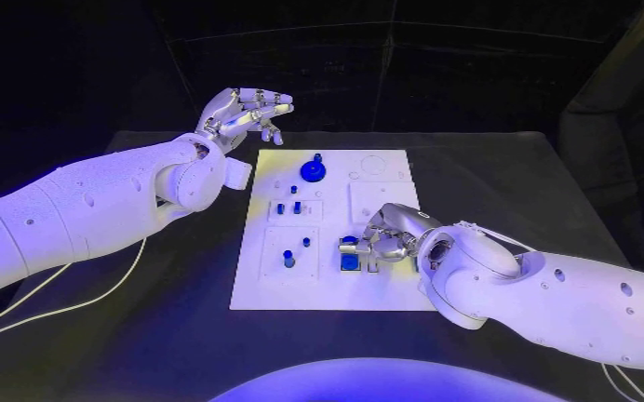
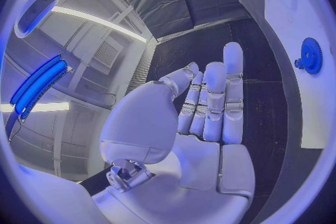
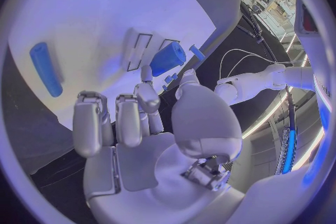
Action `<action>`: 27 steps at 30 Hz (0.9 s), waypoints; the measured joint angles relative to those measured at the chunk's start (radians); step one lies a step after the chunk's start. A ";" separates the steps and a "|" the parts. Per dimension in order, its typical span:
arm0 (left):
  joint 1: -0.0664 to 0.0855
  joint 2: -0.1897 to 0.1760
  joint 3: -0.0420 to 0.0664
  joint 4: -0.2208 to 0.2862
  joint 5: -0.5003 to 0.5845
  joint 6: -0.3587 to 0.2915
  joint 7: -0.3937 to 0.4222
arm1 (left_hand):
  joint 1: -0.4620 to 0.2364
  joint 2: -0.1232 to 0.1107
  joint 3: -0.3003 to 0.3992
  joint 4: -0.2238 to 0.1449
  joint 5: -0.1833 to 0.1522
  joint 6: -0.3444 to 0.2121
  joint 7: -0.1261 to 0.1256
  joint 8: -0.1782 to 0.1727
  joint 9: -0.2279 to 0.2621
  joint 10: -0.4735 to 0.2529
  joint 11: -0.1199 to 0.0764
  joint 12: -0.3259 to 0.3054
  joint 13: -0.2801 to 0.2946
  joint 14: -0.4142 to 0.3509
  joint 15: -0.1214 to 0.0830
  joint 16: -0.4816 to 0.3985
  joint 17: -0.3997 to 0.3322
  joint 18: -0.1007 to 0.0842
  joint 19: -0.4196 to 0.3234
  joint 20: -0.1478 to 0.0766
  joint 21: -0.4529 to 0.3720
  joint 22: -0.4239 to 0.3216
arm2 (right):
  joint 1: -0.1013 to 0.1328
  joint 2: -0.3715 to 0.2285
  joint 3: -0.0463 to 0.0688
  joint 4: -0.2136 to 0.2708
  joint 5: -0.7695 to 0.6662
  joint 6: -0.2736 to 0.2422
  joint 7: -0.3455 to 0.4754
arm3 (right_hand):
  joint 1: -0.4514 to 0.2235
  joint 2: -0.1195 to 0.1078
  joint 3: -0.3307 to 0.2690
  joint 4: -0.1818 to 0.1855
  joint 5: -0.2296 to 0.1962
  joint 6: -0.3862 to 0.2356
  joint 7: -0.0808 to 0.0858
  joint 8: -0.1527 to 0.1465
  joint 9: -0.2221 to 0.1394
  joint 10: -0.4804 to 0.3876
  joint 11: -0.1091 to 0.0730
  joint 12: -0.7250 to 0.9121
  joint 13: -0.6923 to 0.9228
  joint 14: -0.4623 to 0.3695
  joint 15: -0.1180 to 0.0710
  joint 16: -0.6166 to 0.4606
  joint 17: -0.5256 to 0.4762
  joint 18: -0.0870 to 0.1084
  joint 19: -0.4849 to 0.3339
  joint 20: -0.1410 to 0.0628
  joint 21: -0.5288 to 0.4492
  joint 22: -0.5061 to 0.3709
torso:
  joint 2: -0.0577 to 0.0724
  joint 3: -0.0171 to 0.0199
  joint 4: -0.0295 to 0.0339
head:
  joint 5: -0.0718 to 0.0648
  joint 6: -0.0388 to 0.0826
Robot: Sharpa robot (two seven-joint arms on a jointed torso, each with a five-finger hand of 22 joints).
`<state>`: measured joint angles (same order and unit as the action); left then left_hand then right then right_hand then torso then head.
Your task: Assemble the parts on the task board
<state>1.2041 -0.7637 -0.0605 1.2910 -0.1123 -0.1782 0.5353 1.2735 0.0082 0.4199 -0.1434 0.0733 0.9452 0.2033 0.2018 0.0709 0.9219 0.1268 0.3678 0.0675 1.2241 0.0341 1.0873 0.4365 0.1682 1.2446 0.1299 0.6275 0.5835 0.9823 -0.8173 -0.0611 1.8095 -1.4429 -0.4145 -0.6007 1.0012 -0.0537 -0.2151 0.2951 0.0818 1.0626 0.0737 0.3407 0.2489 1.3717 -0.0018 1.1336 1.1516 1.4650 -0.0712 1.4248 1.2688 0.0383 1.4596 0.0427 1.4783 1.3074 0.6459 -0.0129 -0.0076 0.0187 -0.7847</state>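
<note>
Several small blue parts [image 1: 281, 207] on white task board [image 1: 382, 290], right robot hand [image 1: 382, 239] closed above the board — left robot hand [image 1: 246, 115] spread, empty.

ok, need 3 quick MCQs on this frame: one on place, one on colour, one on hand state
1. Where is the left hand?
A. beyond the task board's far left corner
B. on the board's near edge
C. under the table

2. What colour is the gear?
A. red
B. blue
C. green

3. What is the right hand doing?
A. raised clear of the board
B. low on the task board at a blue part
C. holding a cable

Key: 1 A, head view places it there. 2 B, plainly blue. 3 A, fingers well above the board.
</note>
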 measured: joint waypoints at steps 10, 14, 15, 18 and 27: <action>0.000 0.001 0.000 -0.002 0.000 0.000 0.000 | 0.000 0.000 0.000 0.000 0.000 0.000 0.000 0.000 0.000 0.000 0.000 0.000 0.000 0.000 0.000 0.000 0.000 0.000 0.000 0.000 0.000 0.000 | 0.000 -0.017 0.000 0.019 -0.023 -0.001 0.018 | 0.198 -0.009 0.055 -0.043 0.058 0.007 -0.007 0.020 0.036 0.006 -0.006 0.017 0.030 0.000 0.000 0.000 0.008 0.000 0.000 0.000 0.000 0.000 | 0.000 0.0014 -0.0012 | -0.001 -0.003; 0.000 0.002 0.000 -0.002 0.000 0.001 0.000 | 0.000 0.000 0.000 0.000 0.000 0.000 0.000 0.000 0.000 0.000 0.000 0.000 0.000 0.000 0.000 0.000 0.000 0.000 0.000 0.000 0.000 0.000 | 0.001 -0.020 0.001 0.024 -0.030 0.006 0.030 | 0.241 0.001 0.056 -0.057 0.058 0.007 -0.007 0.031 0.048 0.011 -0.011 0.029 0.043 0.000 0.000 0.000 0.012 0.000 0.000 0.000 0.000 0.000 | 0.000 0.0013 -0.0012 | -0.003 -0.004; 0.000 0.002 0.000 -0.003 0.000 0.001 0.000 | 0.000 0.000 0.000 0.000 0.000 0.000 0.000 0.000 0.000 0.000 0.000 0.000 0.000 0.000 0.000 0.000 0.000 0.000 0.000 0.000 0.000 0.000 | 0.001 -0.021 0.001 0.025 -0.031 0.008 0.032 | 0.244 0.001 0.056 -0.057 0.058 0.007 -0.007 0.034 0.048 0.011 -0.011 0.031 0.045 0.000 0.000 0.000 0.012 0.000 0.000 0.000 0.000 0.000 | 0.000 0.0012 -0.0012 | -0.003 -0.005; 0.000 0.003 0.000 -0.003 0.000 0.001 -0.001 | 0.000 0.000 0.000 0.000 0.000 0.000 0.000 0.000 0.000 -0.002 0.002 0.004 0.000 0.000 0.000 0.000 -0.003 0.000 0.000 0.000 -0.004 -0.001 | 0.001 -0.022 0.001 0.025 -0.036 0.013 0.039 | 0.247 -0.001 0.053 -0.060 0.058 0.011 -0.011 0.034 0.051 0.015 -0.014 0.038 0.053 0.000 0.000 0.000 0.014 0.000 0.000 0.000 0.000 0.000 | 0.000 0.0011 -0.0006 | -0.004 -0.006; 0.000 0.005 0.000 -0.006 0.000 0.001 -0.001 | 0.000 0.000 0.000 0.000 0.000 0.000 0.000 0.000 0.000 -0.004 0.004 0.004 0.000 0.000 0.000 0.000 -0.003 0.000 0.000 0.000 -0.004 -0.001 | 0.001 -0.009 0.001 0.009 -0.050 0.023 0.043 | 0.265 0.017 0.053 -0.060 0.062 0.011 -0.011 0.045 0.059 0.017 -0.012 0.038 0.055 0.000 0.000 0.000 0.015 0.000 0.004 -0.004 0.000 0.000 | 0.000 0.0006 0.0000 | -0.006 -0.002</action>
<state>1.2041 -0.7584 -0.0606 1.2855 -0.1123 -0.1772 0.5341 1.2735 0.0082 0.4198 -0.1434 0.0733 0.9452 0.2033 0.2018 0.0709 0.9182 0.1305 0.3718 0.0675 1.2241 0.0342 1.0873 0.4331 0.1682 1.2446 0.1300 0.6235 0.5821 0.9834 -0.8263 -0.0602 1.8184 -1.4933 -0.3914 -0.5576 1.2664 -0.0362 -0.1620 0.2352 0.1435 1.0735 0.0629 0.3861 0.3081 1.3884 -0.0141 1.1716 1.2068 1.4650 -0.0713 1.4250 1.2838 0.0382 1.4635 0.0388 1.4783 1.3074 0.6464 -0.0124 -0.0076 0.0131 -0.7869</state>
